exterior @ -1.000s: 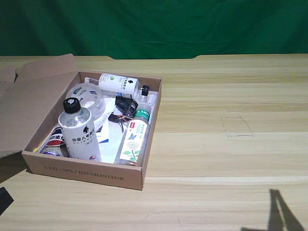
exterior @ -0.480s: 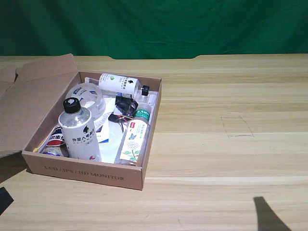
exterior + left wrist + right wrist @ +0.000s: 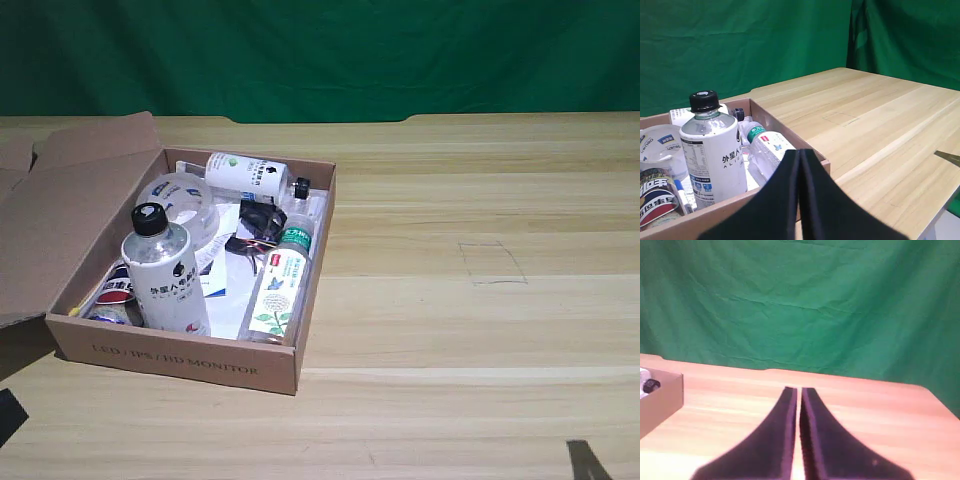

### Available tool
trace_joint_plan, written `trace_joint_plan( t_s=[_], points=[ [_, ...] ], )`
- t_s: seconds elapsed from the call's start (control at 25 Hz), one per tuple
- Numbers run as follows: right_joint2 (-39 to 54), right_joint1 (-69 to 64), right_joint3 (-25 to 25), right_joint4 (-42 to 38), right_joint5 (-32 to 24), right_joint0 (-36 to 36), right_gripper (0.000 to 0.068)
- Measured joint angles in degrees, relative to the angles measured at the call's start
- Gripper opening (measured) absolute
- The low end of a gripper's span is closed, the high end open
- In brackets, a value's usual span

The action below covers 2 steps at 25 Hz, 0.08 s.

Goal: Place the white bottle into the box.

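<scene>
Exterior view shows the white bottle [image 3: 165,275] standing upright in the lower left of the frame, inside the box [image 3: 180,358] near its front wall; being tall with a small base, it could tip if bumped. It is stout, grey-shouldered and black-capped, and the right gripper [image 3: 799,405] hangs empty over bare table, fingers together.

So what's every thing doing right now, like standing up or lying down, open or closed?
White bottle: upright in the box, capped.
Box: open, flap folded out.
Green-mark bottle: lying down.
Clear green-capped bottle: lying down.
Right gripper: shut, holding nothing.
</scene>
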Motion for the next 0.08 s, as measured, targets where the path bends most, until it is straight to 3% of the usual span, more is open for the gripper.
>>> trace_joint_plan(
  t_s=[0.08],
  points=[
    [1.96,-1.8,0.0,0.82,0.23,-1.57,0.0003]
  ],
)
